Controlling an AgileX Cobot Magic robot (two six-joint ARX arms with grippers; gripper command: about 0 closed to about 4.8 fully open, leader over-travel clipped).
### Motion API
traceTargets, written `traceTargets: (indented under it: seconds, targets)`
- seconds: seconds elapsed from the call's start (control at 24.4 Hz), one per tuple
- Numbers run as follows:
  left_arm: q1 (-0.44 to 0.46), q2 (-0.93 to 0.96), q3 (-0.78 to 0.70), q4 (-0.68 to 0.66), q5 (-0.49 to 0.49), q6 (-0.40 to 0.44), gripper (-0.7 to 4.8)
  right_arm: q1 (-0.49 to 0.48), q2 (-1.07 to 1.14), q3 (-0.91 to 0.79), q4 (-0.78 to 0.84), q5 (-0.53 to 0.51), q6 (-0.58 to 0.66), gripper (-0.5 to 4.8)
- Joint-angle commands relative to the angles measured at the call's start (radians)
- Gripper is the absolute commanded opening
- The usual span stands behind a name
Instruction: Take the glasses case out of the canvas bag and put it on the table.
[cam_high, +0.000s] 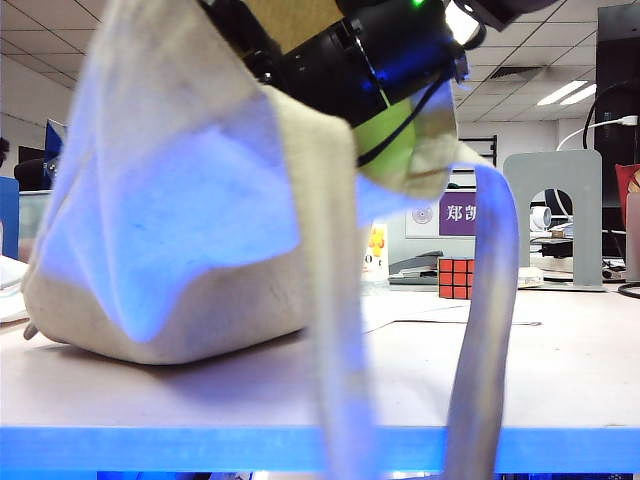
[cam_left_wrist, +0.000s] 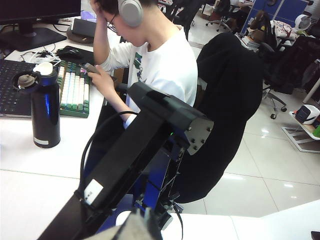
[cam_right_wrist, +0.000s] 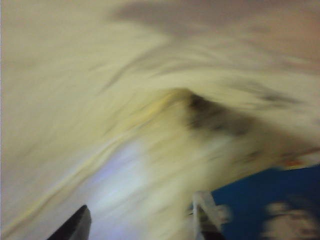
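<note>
Glasses case (cam_right_wrist: 272, 210), a blurred blue patch, lies inside the canvas bag (cam_high: 170, 230), just beside our right gripper (cam_right_wrist: 145, 225), whose jaws look parted; its axis we cannot tell. Our left gripper (cam_left_wrist: 145, 220), clenched, pinches the fabric.

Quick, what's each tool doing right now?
Left tool: shut on the canvas bag.
Right tool: open inside the bag, beside the blue glasses case.

Office. Ceiling panels (cam_high: 540, 55) with long lights (cam_high: 562, 92). Person with headphones (cam_left_wrist: 150, 50) sits at desk (cam_left_wrist: 30, 150) with keyboard (cam_left_wrist: 75, 92), monitor (cam_left_wrist: 35, 15), dark bottle (cam_left_wrist: 45, 112). Black office chair (cam_left_wrist: 230, 100), more chairs behind. Shiny floor tiles (cam_left_wrist: 260, 170). Metal bookend (cam_high: 555, 215) on tabletop (cam_high: 560, 370).
</note>
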Motion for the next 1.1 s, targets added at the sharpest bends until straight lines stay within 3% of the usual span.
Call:
traceTargets:
  seconds: [0.04,0.16,0.29,0.33,0.41,0.57,0.74,0.82,0.9,0.94,0.98,1.1]
  targets:
    - [-0.003,-0.008,0.005,0.098,0.043,-0.022,-0.06,0.002,0.098,0.051,-0.002,0.051,0.028,3.63]
    - [-0.003,-0.008,0.005,0.104,0.07,-0.026,-0.06,0.0,0.212,0.081,-0.055,0.089,0.047,3.7]
    - [-0.003,-0.008,0.005,0.058,0.085,-0.021,-0.06,-0.001,0.192,0.081,-0.155,0.158,0.023,3.8]
    - [-0.003,-0.008,0.005,0.06,0.095,-0.021,-0.06,-0.001,0.181,0.081,-0.164,0.18,0.009,3.93]
    - [-0.003,-0.008,0.005,0.061,0.101,-0.017,-0.06,-0.016,0.175,0.082,-0.142,0.257,0.012,4.79]
    - [-0.003,-0.008,0.005,0.069,0.122,-0.018,-0.06,-0.089,0.182,0.087,-0.137,0.31,0.039,4.79]
    - [-0.003,-0.011,0.005,0.068,0.135,-0.014,-0.06,-0.095,0.259,0.087,-0.196,0.385,0.04,4.79]
    - [-0.003,-0.011,0.005,0.068,0.158,-0.014,-0.06,-0.1,0.264,0.088,-0.161,0.457,0.04,4.79]
    - [-0.003,-0.011,0.005,0.061,0.169,-0.014,-0.06,-0.114,0.294,0.089,-0.121,0.458,0.054,4.79]
    - [-0.003,-0.011,0.005,0.047,0.17,-0.014,-0.06,-0.115,0.328,0.089,-0.169,0.449,0.055,2.98]
    - [-0.003,-0.011,0.005,0.038,0.169,-0.014,-0.06,-0.114,0.341,0.088,-0.197,0.428,0.056,2.69]
    - [-0.002,-0.011,0.005,0.022,0.168,-0.011,-0.06,-0.1,0.332,0.089,-0.197,0.381,0.079,2.6]
